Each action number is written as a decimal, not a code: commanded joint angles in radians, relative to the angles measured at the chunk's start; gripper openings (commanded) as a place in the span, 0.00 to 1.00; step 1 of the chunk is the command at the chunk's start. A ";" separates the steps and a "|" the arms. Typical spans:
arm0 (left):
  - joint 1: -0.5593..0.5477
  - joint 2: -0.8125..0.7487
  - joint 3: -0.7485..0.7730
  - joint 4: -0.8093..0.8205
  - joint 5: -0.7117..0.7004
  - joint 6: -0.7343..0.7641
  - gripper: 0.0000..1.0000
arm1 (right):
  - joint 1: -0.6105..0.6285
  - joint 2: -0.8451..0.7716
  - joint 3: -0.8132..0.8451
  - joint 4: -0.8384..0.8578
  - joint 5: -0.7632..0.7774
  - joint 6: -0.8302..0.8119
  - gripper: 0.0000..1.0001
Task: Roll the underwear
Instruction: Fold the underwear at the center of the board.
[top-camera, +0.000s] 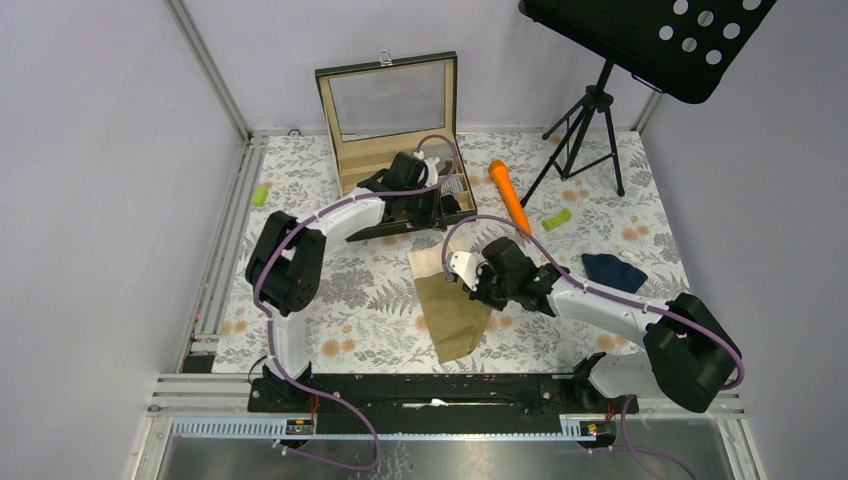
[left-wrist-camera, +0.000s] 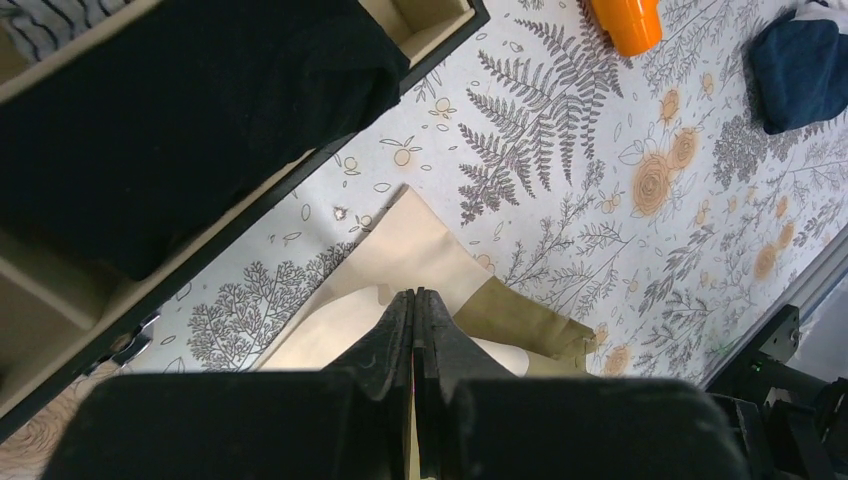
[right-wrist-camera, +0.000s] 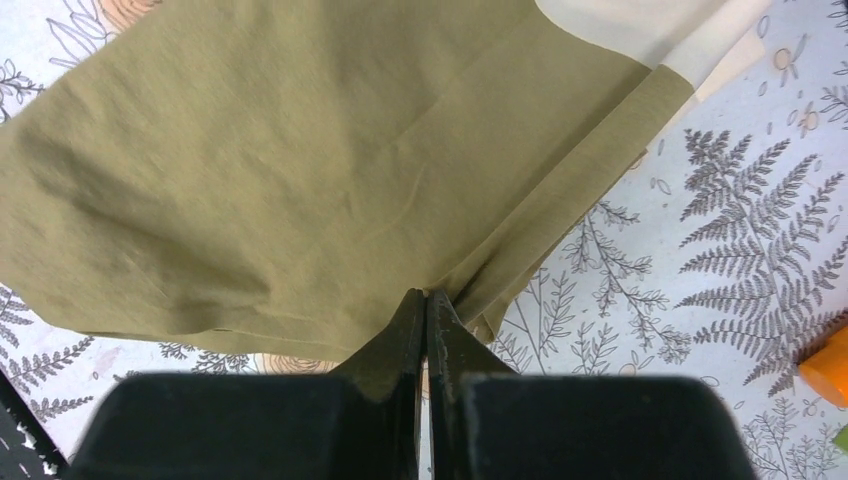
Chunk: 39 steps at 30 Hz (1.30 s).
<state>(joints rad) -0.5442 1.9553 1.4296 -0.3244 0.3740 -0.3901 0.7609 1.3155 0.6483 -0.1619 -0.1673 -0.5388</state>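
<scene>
The olive-tan underwear (top-camera: 452, 310) lies on the floral mat, with a cream part at its far end. It fills the right wrist view (right-wrist-camera: 300, 170). My right gripper (top-camera: 472, 288) is shut on its right edge, and the fabric puckers at the tips (right-wrist-camera: 425, 295). My left gripper (top-camera: 447, 205) is shut on the cream part's edge, and holds it up by the box's front edge. Its tips show in the left wrist view (left-wrist-camera: 415, 295). The black underwear (left-wrist-camera: 200, 100) lies in the wooden box (top-camera: 395, 130). The navy underwear (top-camera: 612, 270) lies bunched at the right.
An orange carrot-shaped stick (top-camera: 510, 195) and a light-green cylinder (top-camera: 557, 218) lie behind the right arm. Another green piece (top-camera: 260, 195) sits at the left mat edge. A music stand (top-camera: 590, 110) stands at the back right. The box's lid stands open.
</scene>
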 joint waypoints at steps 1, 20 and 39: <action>0.007 -0.066 -0.003 0.020 -0.098 -0.011 0.00 | -0.018 0.003 0.035 -0.017 0.010 -0.017 0.03; -0.024 0.148 0.207 0.084 -0.030 0.059 0.24 | -0.123 0.062 0.071 -0.039 0.047 -0.018 0.33; -0.029 -0.222 -0.286 0.109 0.202 0.108 0.38 | -0.242 0.165 0.251 -0.126 -0.224 0.398 0.34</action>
<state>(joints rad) -0.5652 1.7645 1.2293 -0.2714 0.4244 -0.2928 0.5354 1.4010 0.8528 -0.2604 -0.2638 -0.2882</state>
